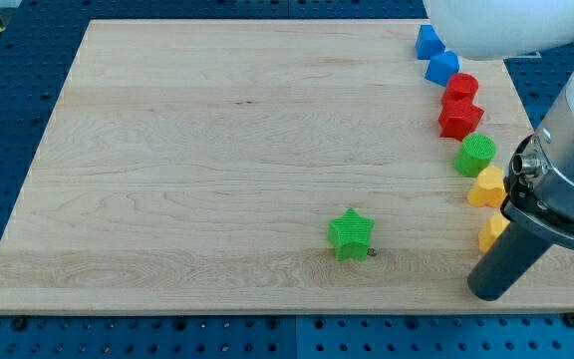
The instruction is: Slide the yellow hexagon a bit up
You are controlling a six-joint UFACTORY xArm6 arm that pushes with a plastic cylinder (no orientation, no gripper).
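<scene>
My tip point(490, 291) is the blunt lower end of the dark rod, down at the view's bottom right, resting near the worktop's point(217, 150) lower right corner. There are no fingers on this arm, only the rod, so nothing is spread, pressed together or pinching. The tip sits just below the yellow hexagon point(490, 231), which the rod partly hides. Just above that one lies the yellow heart point(486, 186), close to the worktop's right edge and right beside the arm's housing. Whether the tip touches the lower yellow block I cannot tell.

From the heart a curved row of blocks runs toward the view's top: a green cylinder point(475, 155), a red star-like block point(459, 119), a red cylinder point(460, 87), then two blue blocks, one point(442, 66) below the other point(428, 42). Well apart from the row, toward the view's bottom centre, a green star point(351, 234) lies alone.
</scene>
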